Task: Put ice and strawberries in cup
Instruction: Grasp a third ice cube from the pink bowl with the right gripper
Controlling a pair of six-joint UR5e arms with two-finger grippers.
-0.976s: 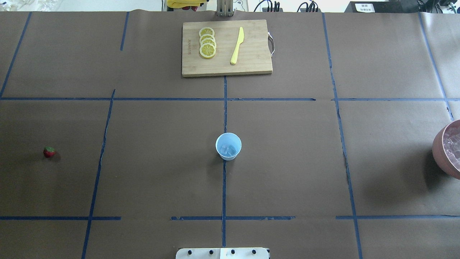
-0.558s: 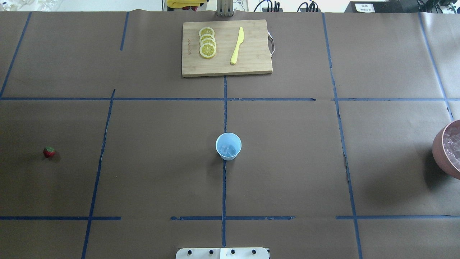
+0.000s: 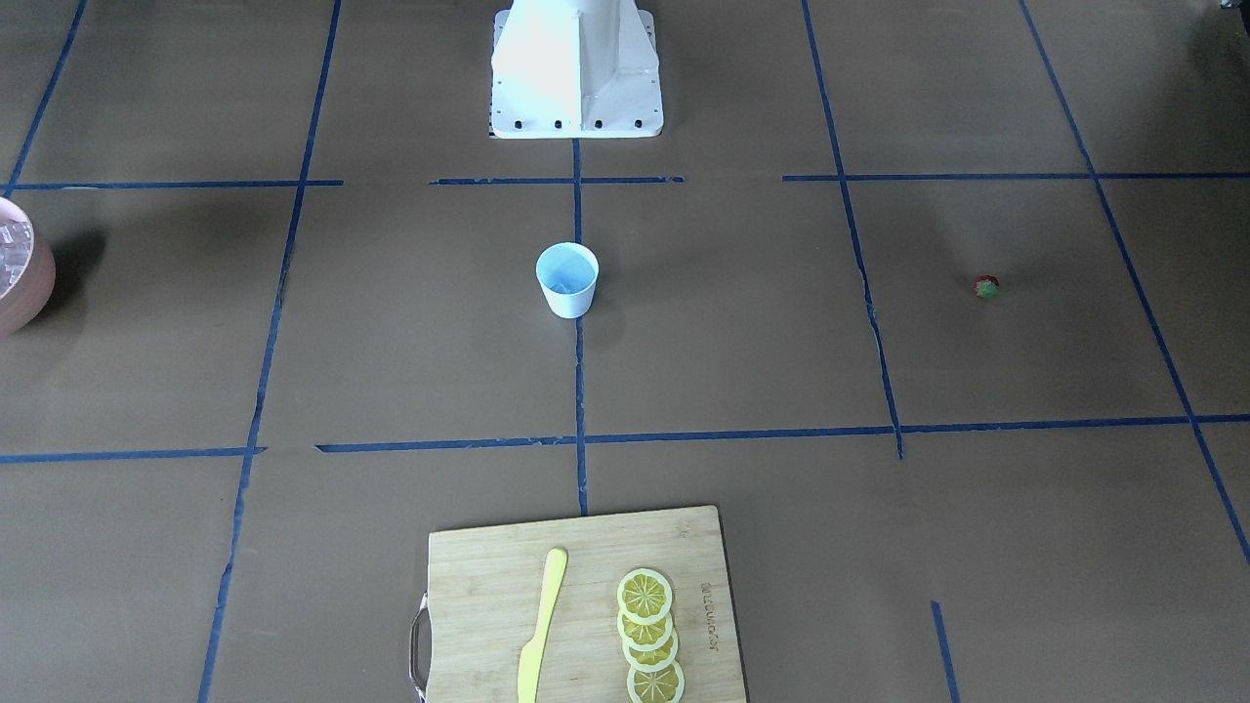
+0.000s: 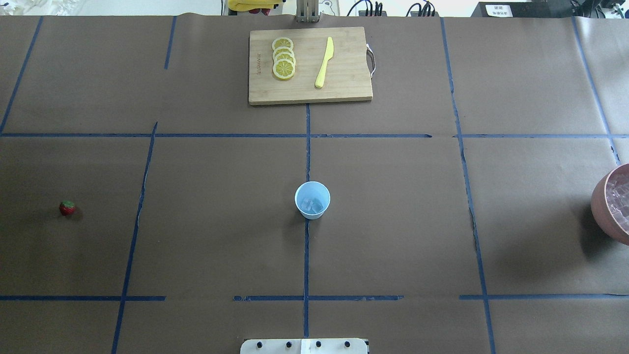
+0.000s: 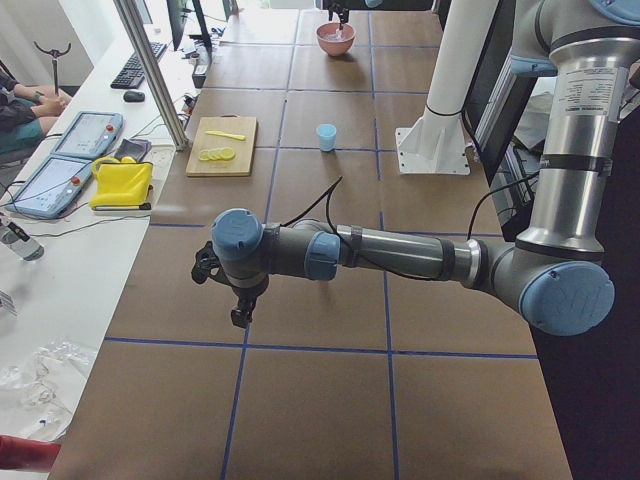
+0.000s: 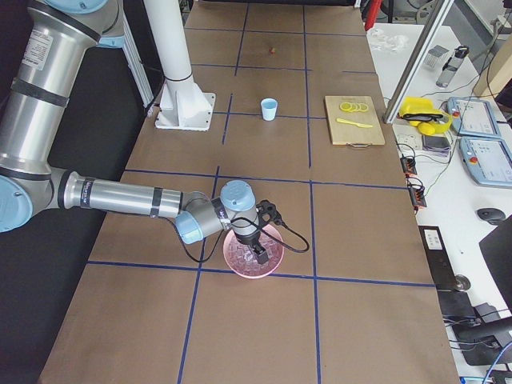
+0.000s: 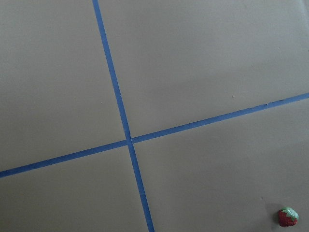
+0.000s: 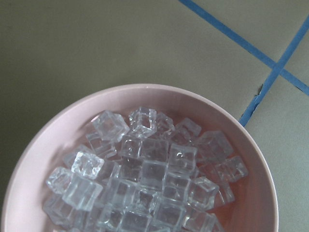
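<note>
The white cup [image 4: 312,200] with a pale blue inside stands upright at the table's middle and holds a few clear ice cubes [image 4: 313,205]. The tiny red strawberry [image 4: 67,208] lies alone far to the left; it also shows in the left wrist view [image 7: 287,217]. More ice [image 8: 145,174] fills the pink bowl [image 8: 263,169] right under the right wrist camera. My left gripper [image 5: 240,318] hangs over bare table near the strawberry's side. My right gripper [image 6: 260,258] hangs over the bowl [image 6: 240,268]. Both show only in side views, so I cannot tell if they are open or shut.
A wooden cutting board [image 4: 344,88] with several lemon slices [image 4: 283,59] and a yellow knife [image 4: 324,63] lies at the far middle. The pink bowl [image 4: 602,206] sits at the right edge. The robot's base [image 3: 576,68] stands in front of the cup.
</note>
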